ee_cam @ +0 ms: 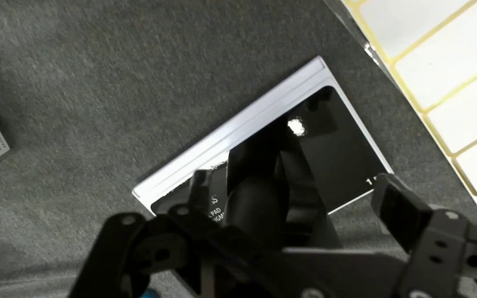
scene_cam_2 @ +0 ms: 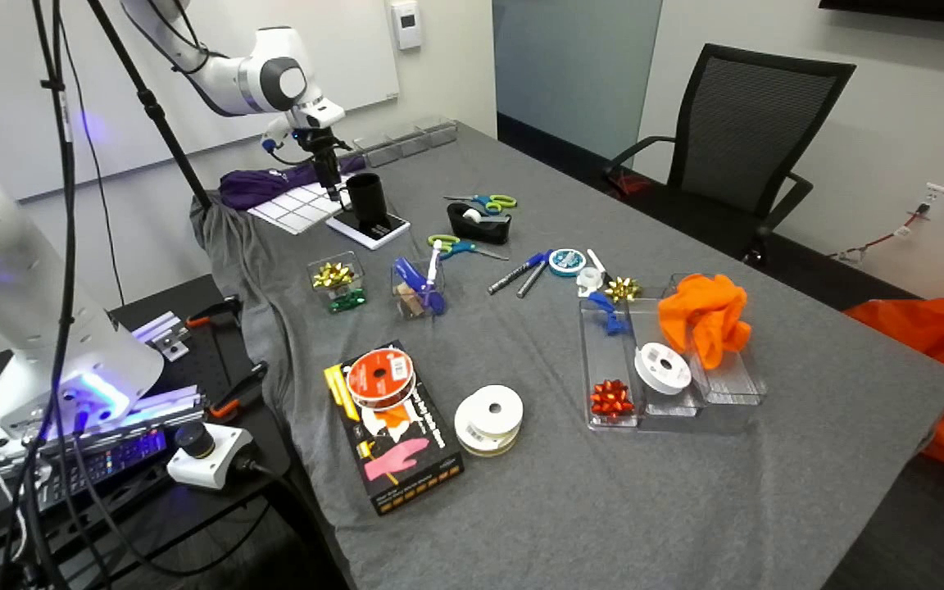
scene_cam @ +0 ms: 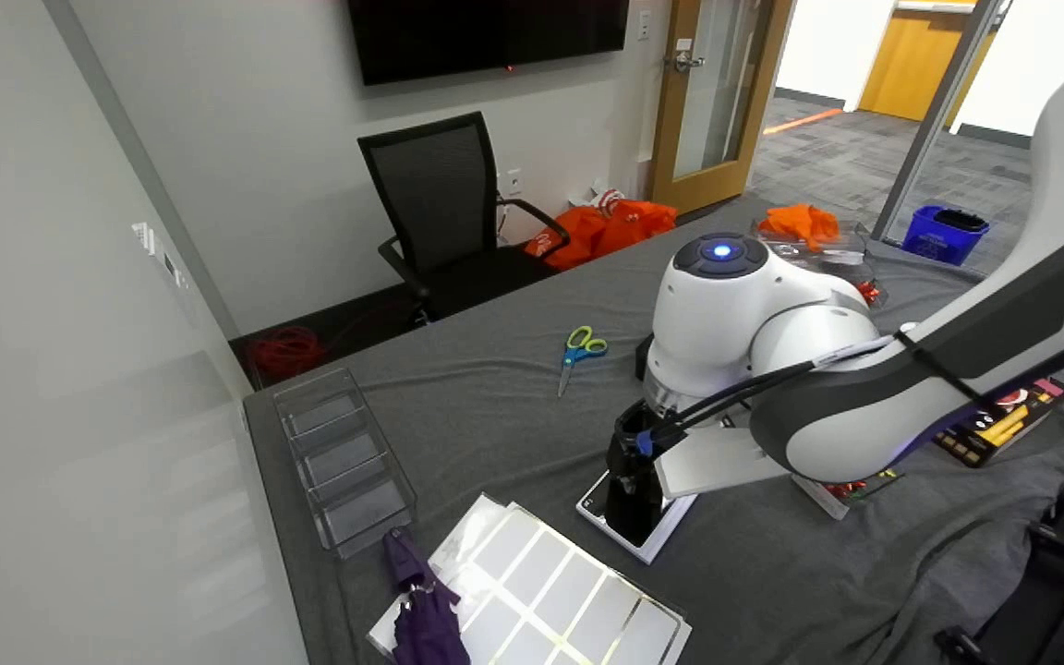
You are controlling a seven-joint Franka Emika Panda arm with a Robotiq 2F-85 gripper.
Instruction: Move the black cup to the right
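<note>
I have the gripper (ee_cam: 293, 186) with its fingers wide apart, and the black cup (scene_cam_2: 367, 197) seems to stand between them on the ink pad (ee_cam: 346, 149), so I judge this the grasping step: next I should close squarely, lift and carry right.

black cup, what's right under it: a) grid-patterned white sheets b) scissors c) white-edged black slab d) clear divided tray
c, since in an exterior view the base of the black cup falls within the outline of the white-edged black slab.
</note>
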